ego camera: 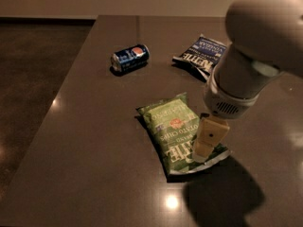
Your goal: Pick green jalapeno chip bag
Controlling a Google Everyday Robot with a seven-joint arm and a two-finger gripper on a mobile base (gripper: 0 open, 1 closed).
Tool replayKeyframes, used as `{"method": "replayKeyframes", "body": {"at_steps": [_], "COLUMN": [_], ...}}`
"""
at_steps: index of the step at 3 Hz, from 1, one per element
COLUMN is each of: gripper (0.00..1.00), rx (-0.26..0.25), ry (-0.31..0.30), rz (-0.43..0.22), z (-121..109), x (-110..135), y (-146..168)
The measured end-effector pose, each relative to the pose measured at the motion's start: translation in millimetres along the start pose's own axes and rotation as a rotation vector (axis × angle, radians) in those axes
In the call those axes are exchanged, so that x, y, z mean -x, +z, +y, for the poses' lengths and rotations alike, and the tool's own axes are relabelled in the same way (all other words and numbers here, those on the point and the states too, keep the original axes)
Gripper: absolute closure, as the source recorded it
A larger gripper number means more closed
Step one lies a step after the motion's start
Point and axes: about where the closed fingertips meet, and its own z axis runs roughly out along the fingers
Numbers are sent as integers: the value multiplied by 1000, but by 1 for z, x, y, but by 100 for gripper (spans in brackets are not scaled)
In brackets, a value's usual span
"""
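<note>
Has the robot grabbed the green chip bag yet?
Not yet. Done: the gripper is right over the near end of the green jalapeno chip bag. In hand: lining up the grab. Left: gripping and lifting; the bag lies flat on the table.

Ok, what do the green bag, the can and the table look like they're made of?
Green jalapeno chip bag: thin plastic film, probably; crinkled with a matte sheen. Can: likely metal, glossy printed. Table: dark, smooth, polished; reflects lights; material unclear. Gripper is over the bag's near end.

Pincer (201, 151) low, right of centre
</note>
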Motion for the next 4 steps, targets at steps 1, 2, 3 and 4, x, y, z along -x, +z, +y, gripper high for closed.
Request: {"method": "replayKeyframes", "body": {"at_steps": [1,2,3,4], "gripper": [0,1,23,47], "rx": [23,86,127,162], "ry": [50,75,70,72], "rz": [64,116,132,120], "z": [-1,4,9,10], "x": [4,12,17,17], "y": [17,30,32,30]}}
